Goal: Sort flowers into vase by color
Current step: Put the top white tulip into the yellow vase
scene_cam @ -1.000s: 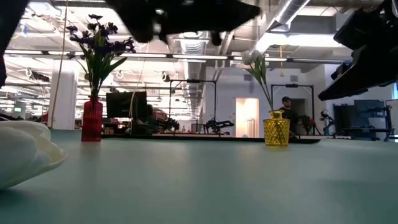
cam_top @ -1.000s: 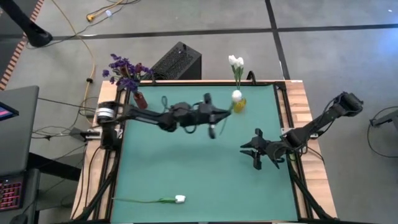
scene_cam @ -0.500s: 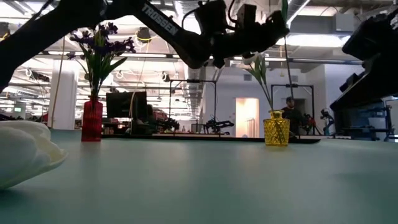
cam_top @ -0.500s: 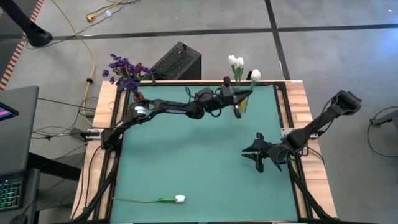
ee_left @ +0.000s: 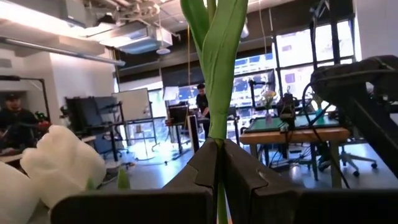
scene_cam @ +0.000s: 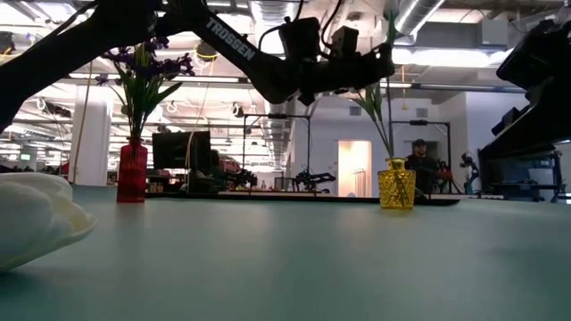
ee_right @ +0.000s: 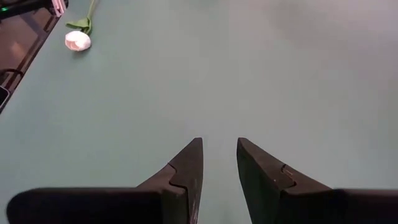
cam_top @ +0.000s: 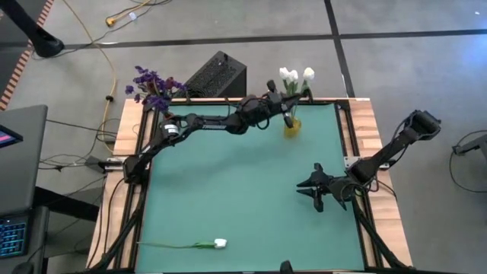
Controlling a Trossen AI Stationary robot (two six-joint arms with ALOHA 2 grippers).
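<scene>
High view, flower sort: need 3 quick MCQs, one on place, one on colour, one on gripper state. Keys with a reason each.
1. Where does the loose white tulip lie?
A. near table edge, left side
B. beside the red vase
C. under the right gripper

2. What colour is the vase at the left gripper?
A. red
B. yellow
C. blue

3. The left gripper is:
A. open, empty
B. shut on a green stem
C. shut on the vase

Answers: 1 A, it lies alone there; 2 B, yellow glass in the low view; 3 B, the left wrist view shows the pinched stem.
</scene>
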